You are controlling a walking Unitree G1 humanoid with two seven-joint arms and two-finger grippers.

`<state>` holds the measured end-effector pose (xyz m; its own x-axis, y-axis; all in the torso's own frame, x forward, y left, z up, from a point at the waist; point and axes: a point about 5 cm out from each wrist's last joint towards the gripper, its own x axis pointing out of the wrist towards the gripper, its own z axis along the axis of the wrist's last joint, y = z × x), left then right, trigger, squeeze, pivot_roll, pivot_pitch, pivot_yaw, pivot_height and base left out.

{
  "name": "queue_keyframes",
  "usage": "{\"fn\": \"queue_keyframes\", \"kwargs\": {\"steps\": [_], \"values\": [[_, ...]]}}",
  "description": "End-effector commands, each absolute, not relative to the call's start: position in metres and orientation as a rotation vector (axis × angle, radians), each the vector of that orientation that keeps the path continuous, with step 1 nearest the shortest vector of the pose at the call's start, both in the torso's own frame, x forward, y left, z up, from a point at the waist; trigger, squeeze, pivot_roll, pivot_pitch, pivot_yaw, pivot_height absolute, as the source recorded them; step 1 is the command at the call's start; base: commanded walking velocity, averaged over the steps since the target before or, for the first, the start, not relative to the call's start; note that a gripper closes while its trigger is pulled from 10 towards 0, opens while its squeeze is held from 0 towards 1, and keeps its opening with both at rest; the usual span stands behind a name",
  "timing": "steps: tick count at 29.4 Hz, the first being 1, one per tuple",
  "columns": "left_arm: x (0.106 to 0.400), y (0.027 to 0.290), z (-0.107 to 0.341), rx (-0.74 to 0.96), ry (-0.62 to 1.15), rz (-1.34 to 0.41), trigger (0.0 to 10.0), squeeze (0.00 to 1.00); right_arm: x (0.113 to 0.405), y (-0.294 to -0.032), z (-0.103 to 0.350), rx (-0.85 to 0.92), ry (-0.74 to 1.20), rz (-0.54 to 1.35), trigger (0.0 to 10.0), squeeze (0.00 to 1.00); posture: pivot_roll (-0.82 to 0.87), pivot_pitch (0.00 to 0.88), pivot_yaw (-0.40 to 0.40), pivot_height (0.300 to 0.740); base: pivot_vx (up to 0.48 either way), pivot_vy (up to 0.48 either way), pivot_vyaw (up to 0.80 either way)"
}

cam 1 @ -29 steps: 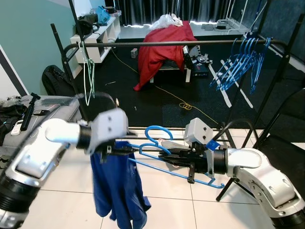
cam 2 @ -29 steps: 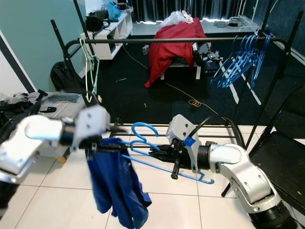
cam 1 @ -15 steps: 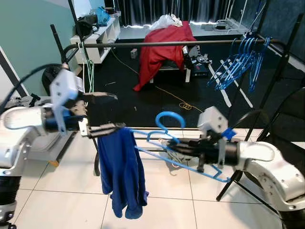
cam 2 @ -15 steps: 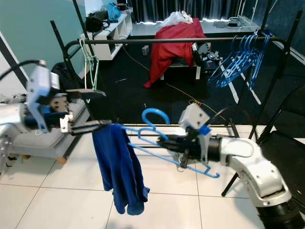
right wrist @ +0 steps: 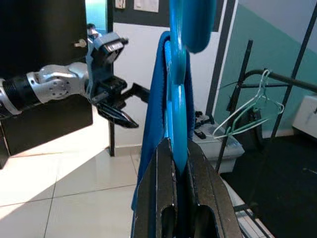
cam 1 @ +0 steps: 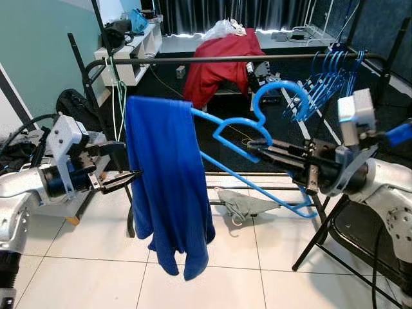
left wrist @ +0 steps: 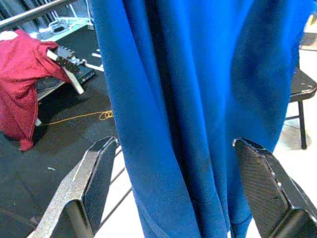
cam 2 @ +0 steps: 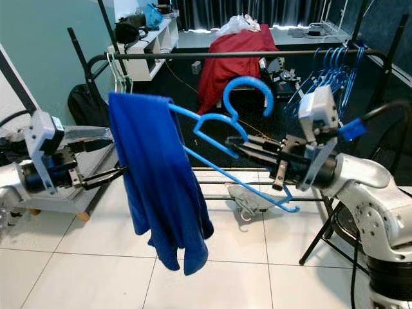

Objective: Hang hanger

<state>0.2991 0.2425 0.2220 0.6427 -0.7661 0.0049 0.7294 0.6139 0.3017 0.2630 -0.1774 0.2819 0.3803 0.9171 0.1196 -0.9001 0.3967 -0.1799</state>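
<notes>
The right end effector (cam 1: 267, 152) is closed on the blue hanger (cam 1: 248, 122), its two black fingers clamped on the hanger body just below the hook, as the right wrist view confirms. The hanger is held in the air in front of the clothes rail (cam 1: 244, 59), tilted, with its hook uppermost and near the rail but not on it. One arm of the hanger rises toward the robot's left; the lower bar slopes down toward the robot's right.

A blue garment (cam 1: 166, 193) is draped over the raised left end of the hanger and hangs straight down, its lower edge above the white tiled floor (cam 1: 212, 283).

The left end effector (cam 1: 125, 164) is open, with its fingers spread wide. It is positioned just beside the garment on the robot's left, at about mid-height of the cloth. In the left wrist view the garment hangs between and beyond the two fingers (left wrist: 91, 183); no contact is visible.

A group of empty blue hangers (cam 1: 328, 84) hangs at the right end of the rail. A pale green hanger (cam 1: 120, 103) hangs at its left end. A red cloth (cam 1: 215, 64) covers an object behind the rail. A grey item (cam 1: 241, 205) lies on the floor under the rack. A black folding chair (cam 1: 367, 212) stands at the right.
</notes>
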Motion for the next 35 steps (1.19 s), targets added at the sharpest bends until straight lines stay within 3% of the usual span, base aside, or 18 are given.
{"fn": "queue_keyframes", "kwargs": {"steps": [1,8,9,10,16,21,26,28,30,31,34,35], "values": [[0.299,0.232,0.213,0.244,-0.141,-0.886,10.0,0.0,0.258,-0.176,0.292,-0.069,-0.272,1.186,0.0,0.0,-0.07,0.0,0.058,0.731,0.0,0.0,0.0],[0.309,0.197,0.208,0.224,-0.224,-0.868,10.0,0.0,0.258,-0.175,0.293,-0.05,-0.28,1.198,0.0,0.0,-0.07,0.0,0.056,0.731,0.0,0.0,0.0],[0.31,0.185,0.206,0.195,-0.243,-0.889,8.5,0.0,0.258,-0.175,0.294,-0.042,-0.282,1.2,0.0,0.0,-0.07,0.0,0.056,0.731,0.0,0.0,0.0],[0.31,0.178,0.205,0.166,-0.253,-0.917,0.0,0.0,0.258,-0.175,0.294,-0.041,-0.28,1.2,0.0,0.0,-0.07,0.0,0.057,0.731,0.0,0.0,0.0],[0.308,0.172,0.204,0.142,-0.255,-0.958,0.0,0.0,0.259,-0.175,0.293,-0.04,-0.275,1.198,0.0,0.0,-0.07,0.0,0.059,0.731,0.0,0.0,0.0],[0.312,0.191,0.211,0.206,-0.267,-0.867,0.0,0.0,0.26,-0.177,0.292,-0.04,-0.267,1.177,0.0,0.0,-0.07,0.0,0.062,0.731,0.0,0.0,0.0],[0.318,0.214,0.219,0.277,-0.274,-0.722,0.0,0.0,0.263,-0.179,0.291,-0.042,-0.261,1.152,0.0,0.0,-0.06,0.0,0.061,0.731,0.0,0.0,0.0],[0.325,0.237,0.224,0.34,-0.257,-0.541,0.0,0.0,0.268,-0.182,0.288,-0.062,-0.243,1.108,0.0,0.0,-0.07,0.0,0.06,0.731,0.0,0.0,0.0],[0.325,0.237,0.224,0.34,-0.257,-0.541,0.0,0.0,0.268,-0.182,0.288,-0.062,-0.243,1.108,0.0,0.0,-0.07,0.0,0.06,0.731,0.0,0.0,0.0],[0.329,0.253,0.229,0.378,-0.254,-0.421,0.0,0.0,0.271,-0.183,0.282,-0.094,-0.207,1.078,0.0,0.0,-0.06,0.0,0.06,0.731,0.0,0.0,0.0],[0.33,0.266,0.236,0.39,-0.268,-0.322,0.0,0.0,0.273,-0.185,0.274,-0.131,-0.158,1.059,0.0,0.0,-0.06,0.0,0.06,0.731,0.0,0.0,0.0],[0.33,0.282,0.25,0.37,-0.314,-0.204,0.0,0.0,0.273,-0.188,0.257,-0.196,-0.045,1.054,0.0,0.0,-0.06,0.0,0.057,0.731,0.0,0.0,0.0]]}}
